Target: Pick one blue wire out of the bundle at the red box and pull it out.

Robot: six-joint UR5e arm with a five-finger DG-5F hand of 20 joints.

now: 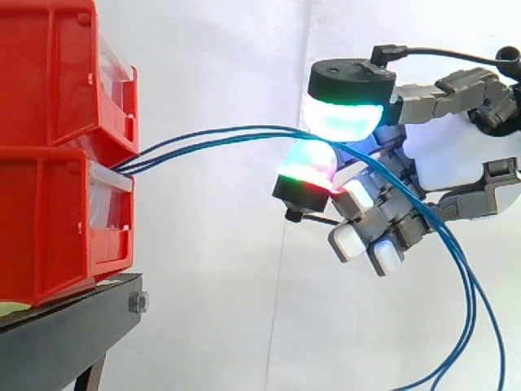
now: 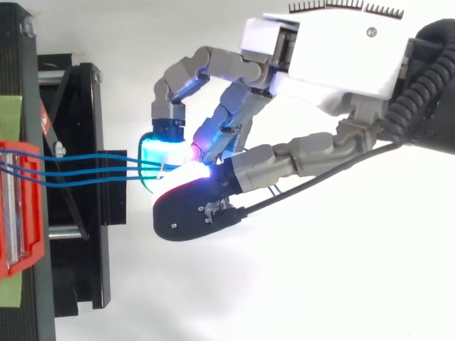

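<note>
Between the hand's point(image 1: 456, 155) pads point(image 1: 346, 118), blue wires point(image 1: 212, 137) pinched.

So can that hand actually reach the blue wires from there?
Likely yes: the blue wires span open air from the red bins and pass between the pads of the hand, seemingly pinched. Isolating one looks trickier; they run close together.

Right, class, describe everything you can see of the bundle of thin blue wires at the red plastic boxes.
The thin blue wires, three seen from above, look smooth and plastic-coated. They leave the stacked red plastic boxes where the two meet and run side by side in a slight arch to the robot hand. There they pass between glowing fingertips that close on the bundle, then droop in a slack loop below it. Whether every wire is gripped is unclear.
</note>
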